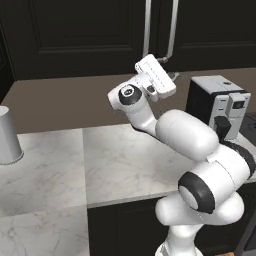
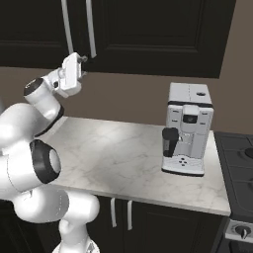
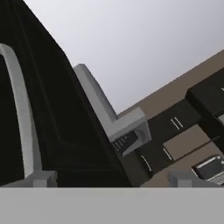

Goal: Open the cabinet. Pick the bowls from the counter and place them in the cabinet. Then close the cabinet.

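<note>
The cabinet (image 1: 85, 30) is a dark wall unit with both panelled doors shut. Its two silver bar handles (image 1: 172, 30) hang side by side at the middle. My gripper (image 1: 170, 67) is raised to the lower ends of the handles (image 2: 90, 27), just in front of the doors, and stands open with nothing held. In the hand view the gripper (image 3: 113, 178) points to the right along the door. One handle's lower bracket (image 3: 127, 131) sits ahead between the widely spread fingertips, and the other bar (image 3: 22, 109) runs at the left. The bowls are out of view. The marble counter (image 1: 115, 160) lies below.
A plain grey cup (image 1: 7, 135) stands on the counter at the far left. A white coffee machine (image 2: 188, 128) stands on the counter's right end, with a dark stove (image 2: 239, 158) beyond it. Base cupboards (image 2: 148, 222) run under the counter.
</note>
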